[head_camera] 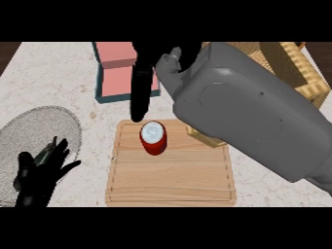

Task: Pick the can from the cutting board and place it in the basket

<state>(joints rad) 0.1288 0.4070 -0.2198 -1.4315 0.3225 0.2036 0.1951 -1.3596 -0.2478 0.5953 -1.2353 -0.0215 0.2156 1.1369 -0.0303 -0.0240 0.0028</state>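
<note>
Right forearm (269,121) fills much of the view's right half, crossing from lower right up toward top centre, and hides much of the basket (308,80) behind it. The basket's woven wall shows at the top right beyond the forearm, above the wrist, and in a small patch below it, beside the board.

Counter (46,78) is pale marble. A grey round mat (17,141) lies under and just beyond the left hand (43,175). A pink block on a teal base (118,73) sits just left of the right hand (150,73).

Cutting board (172,175) is below the right hand's fingertips, between the two hands.

Can (153,138) stands upright at the board's far edge, red body, pale top facing up. Long axis vertical, so it points straight at the camera; no preferred side for a grasp.

Right hand: fingers straight and extended, pointing down the view, holding nothing. One fingertip ends just short of the can's top rim, slightly left of it. Whether it touches the can I can't tell; looks just apart. The can lies just ahead of the fingertips, toward the robot.

Left hand: spread, fingers up, resting at lower left over the mat, well apart from the can.

Right hand is clearly nearer. My read: pre-grasp, nothing lifted yet. The hand has to drop and wrap the can from the side, then carry it right to the basket.
</note>
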